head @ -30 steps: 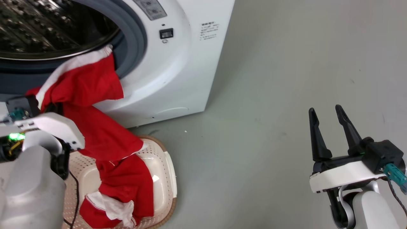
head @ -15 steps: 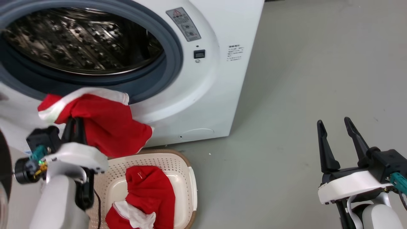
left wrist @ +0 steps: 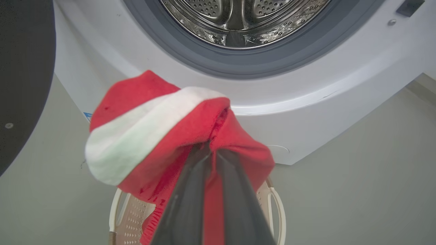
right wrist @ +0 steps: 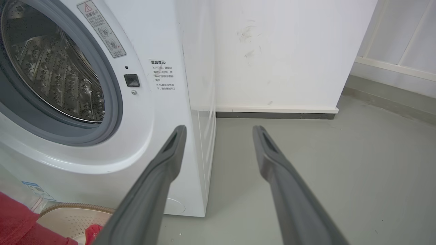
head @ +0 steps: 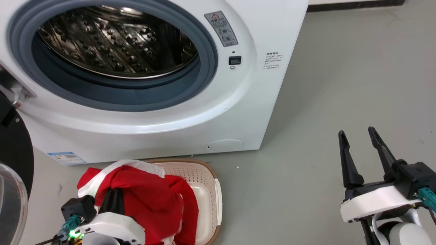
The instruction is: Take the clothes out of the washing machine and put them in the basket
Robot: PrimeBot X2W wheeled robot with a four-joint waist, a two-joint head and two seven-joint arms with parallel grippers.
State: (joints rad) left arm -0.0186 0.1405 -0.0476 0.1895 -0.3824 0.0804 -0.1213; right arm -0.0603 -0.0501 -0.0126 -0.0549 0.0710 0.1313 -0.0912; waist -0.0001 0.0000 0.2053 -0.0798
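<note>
The washing machine stands with its door swung open to the left of its opening. Inside the grey rubber ring the steel drum shows bare perforated metal, with no fabric in the part that can be seen.

The basket sits on the grey floor just in front of the washing machine, below the lower right of its opening, with its far rim close to the machine's base.

The left gripper is low in front of the washing machine, over the near-left part of the basket. Its jaws are pinched nearly together on a red garment with a broad white band. In the left wrist view the fabric bunches over the fingertips of the left gripper and hangs down toward the basket. From the head view the red cloth drapes on into the basket. A separate piece lies under it.

The right gripper hangs over bare floor, well to the right of the washing machine. Its jaws are spread wide and hold nothing. The right wrist view looks past that gripper at the front right corner of the washing machine, with the basket and some red cloth low at the left
</note>
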